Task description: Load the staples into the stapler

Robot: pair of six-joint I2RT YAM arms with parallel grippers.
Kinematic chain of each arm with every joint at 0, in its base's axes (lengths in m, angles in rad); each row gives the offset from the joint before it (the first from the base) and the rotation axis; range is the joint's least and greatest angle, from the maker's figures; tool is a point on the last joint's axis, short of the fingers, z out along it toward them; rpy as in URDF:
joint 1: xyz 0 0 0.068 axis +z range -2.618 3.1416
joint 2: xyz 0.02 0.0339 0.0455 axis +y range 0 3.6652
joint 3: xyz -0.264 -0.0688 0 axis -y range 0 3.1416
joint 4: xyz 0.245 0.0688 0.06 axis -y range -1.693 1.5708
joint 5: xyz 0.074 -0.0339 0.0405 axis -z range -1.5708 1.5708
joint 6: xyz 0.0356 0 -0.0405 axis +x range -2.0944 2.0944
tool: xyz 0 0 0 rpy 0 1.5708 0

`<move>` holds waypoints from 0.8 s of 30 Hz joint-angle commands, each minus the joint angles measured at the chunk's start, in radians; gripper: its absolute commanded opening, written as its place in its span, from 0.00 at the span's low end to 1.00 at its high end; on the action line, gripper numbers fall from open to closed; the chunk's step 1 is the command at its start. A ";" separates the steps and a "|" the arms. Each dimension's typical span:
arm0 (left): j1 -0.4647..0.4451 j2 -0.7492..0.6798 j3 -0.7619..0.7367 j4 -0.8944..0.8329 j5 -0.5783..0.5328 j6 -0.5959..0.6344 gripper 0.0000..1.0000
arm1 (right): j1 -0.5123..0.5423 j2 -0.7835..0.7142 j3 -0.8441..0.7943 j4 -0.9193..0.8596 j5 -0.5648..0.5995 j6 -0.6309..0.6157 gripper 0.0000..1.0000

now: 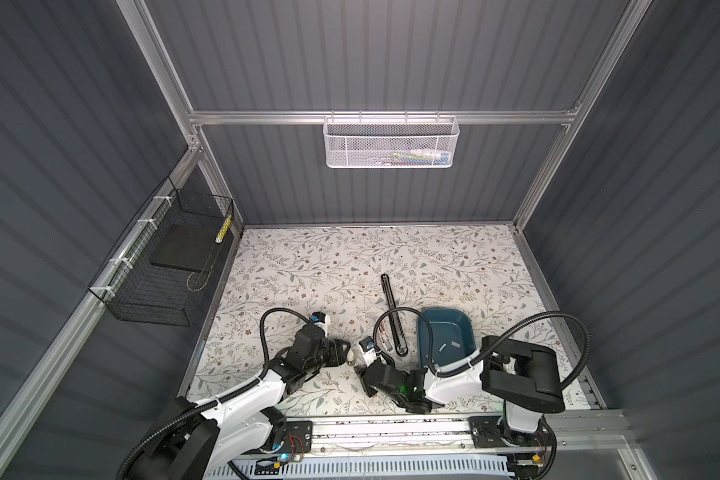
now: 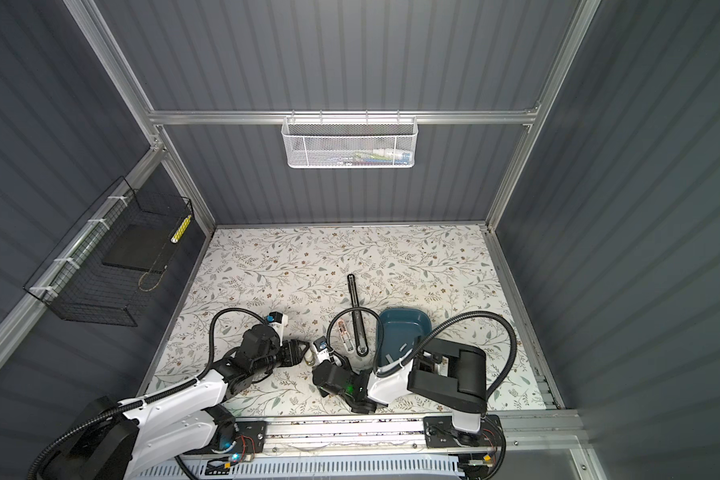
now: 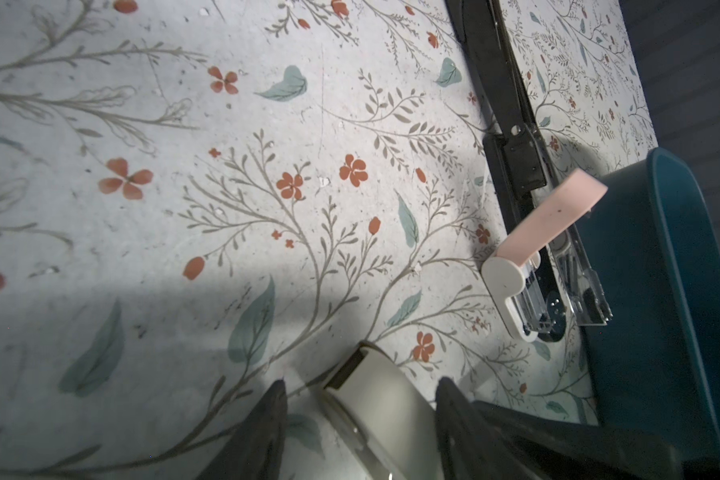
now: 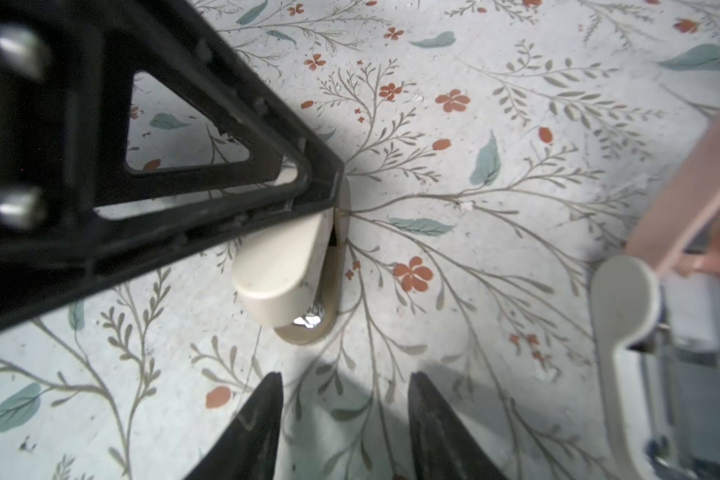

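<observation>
**Cream stapler between the left fingers, staples in the tray**

We see the staples (image 1: 454, 344) lying loose on the floor of the teal tray (image 1: 445, 311), towards the right of the mat (image 1: 308, 266) in both top views; they are short grey strips, well apart from every stapler and from both grippers; the right arm reaches across the tray's near edge.

The cream stapler (image 4: 279, 274) lies on the mat near the front, between the two grippers; the left gripper (image 3: 360, 390) straddles its rear end; one finger (image 3: 454, 415) touches its side, while a thin strip of mat shows beside the other; the jaws stand partly apart, and we cannot tell whether they clamp the stapler or only flank it.

The right gripper (image 4: 346, 386) faces the nose of the same stapler from the other side; its fingers are spread with only mat between them; it holds nothing and stops short of the stapler.

The black stapler (image 1: 391, 307), long and thin, lies flat just left of the tray and runs away from the arms; the pink stapler (image 3: 553, 216) sits just beside it, on the side away from the tray; its pink top is swung up and its clear inner parts show; whether any strip lies inside we cannot tell.
</observation>
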 commanded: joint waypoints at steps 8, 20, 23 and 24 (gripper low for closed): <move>-0.011 -0.013 -0.018 -0.029 -0.016 0.011 0.56 | 0.031 -0.217 -0.015 -0.134 0.053 -0.063 0.53; -0.018 -0.043 -0.020 -0.059 -0.022 0.016 0.53 | 0.008 -0.125 0.179 -0.245 0.101 -0.082 0.39; -0.020 -0.042 -0.025 -0.054 -0.020 0.015 0.51 | -0.011 -0.083 0.219 -0.265 0.074 -0.064 0.36; -0.020 -0.044 -0.026 -0.052 -0.020 0.013 0.51 | -0.018 -0.070 0.227 -0.268 0.064 -0.056 0.35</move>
